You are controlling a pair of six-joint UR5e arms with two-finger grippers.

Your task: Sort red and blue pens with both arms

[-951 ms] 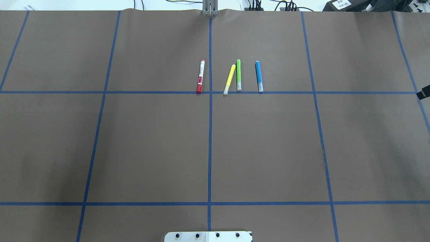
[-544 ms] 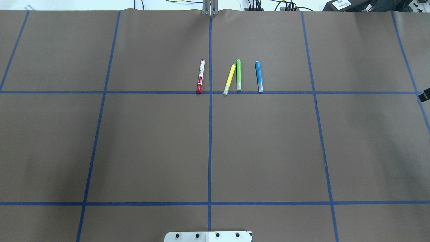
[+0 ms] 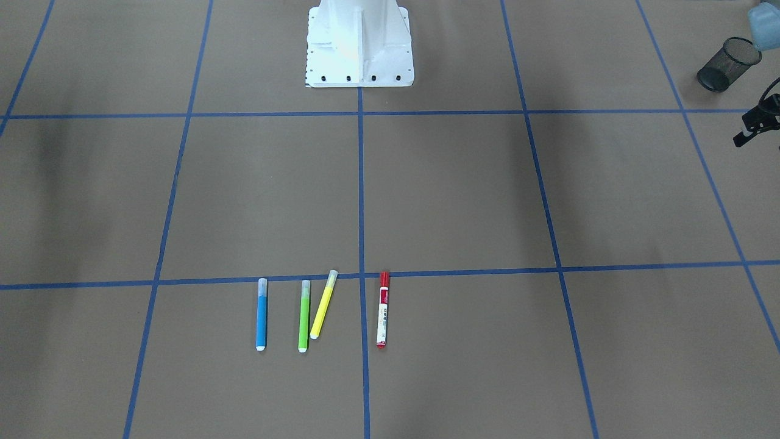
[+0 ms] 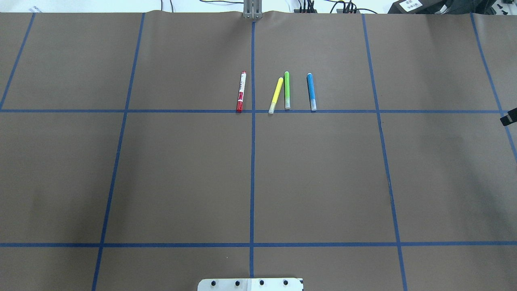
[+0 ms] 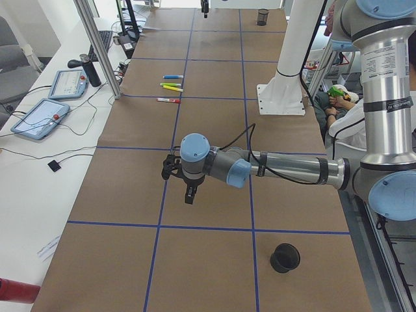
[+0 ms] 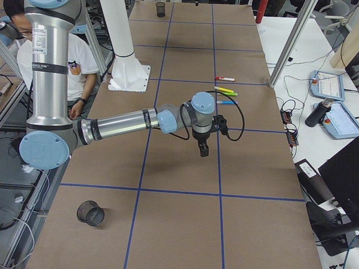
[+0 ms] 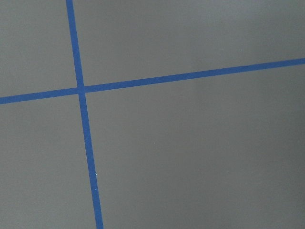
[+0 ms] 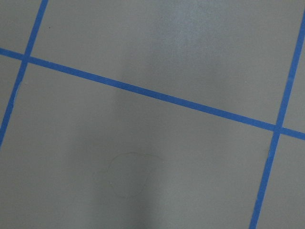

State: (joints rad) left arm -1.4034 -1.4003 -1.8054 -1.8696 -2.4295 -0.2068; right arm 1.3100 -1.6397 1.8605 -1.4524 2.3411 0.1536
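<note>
Far out on the surface (image 4: 181,182) lie the red pen (image 4: 241,92) and blue pen (image 4: 311,92). Left pincer (image 5: 189,197) and right pincer (image 6: 203,149) hang well away; clenched or not, I cannot tell. Aim at each pen's middle.

Left arm (image 5: 292,170) and right arm (image 6: 120,124) each outstretched level, wrists bent, jaws downward.

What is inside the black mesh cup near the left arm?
No pen shows in the black mesh cup; its mouth looks dark and empty, though its floor is too dark to check.
</note>
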